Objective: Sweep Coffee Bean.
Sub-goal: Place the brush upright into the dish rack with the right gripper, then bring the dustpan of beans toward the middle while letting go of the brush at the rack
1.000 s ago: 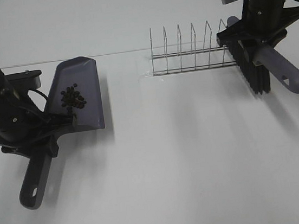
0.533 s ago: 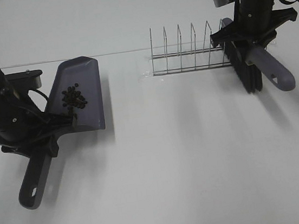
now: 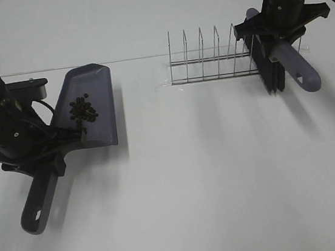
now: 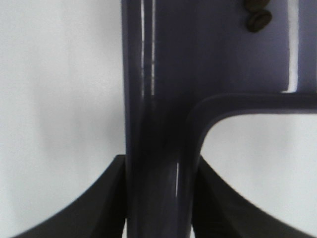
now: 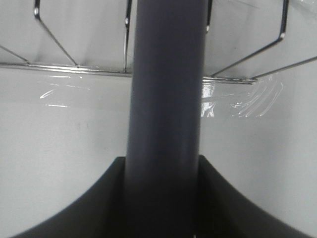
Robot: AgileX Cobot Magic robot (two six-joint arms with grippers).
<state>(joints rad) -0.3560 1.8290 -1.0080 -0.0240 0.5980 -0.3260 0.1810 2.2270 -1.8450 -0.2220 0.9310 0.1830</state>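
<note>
My left gripper [image 4: 161,198] clamps the glossy grey plastic dustpan [image 3: 97,79] by its handle. The coffee beans [image 3: 82,110], tiny dark ovals, lie clustered on its blade at the frame's left, just ahead of my fingers. My right gripper [image 5: 166,198] clasps the smooth brush [image 3: 298,69] at upper right, its handle slanting toward lower right and its bristles hanging at the thin wire rack's [image 3: 209,65] right end.

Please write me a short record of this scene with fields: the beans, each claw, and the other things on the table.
coffee beans: loose cluster inside the dustpan
left claw: shut on the dustpan handle
right claw: shut on the brush handle, bristles down
brush place: at the right end of the wire rack
table: white
</note>
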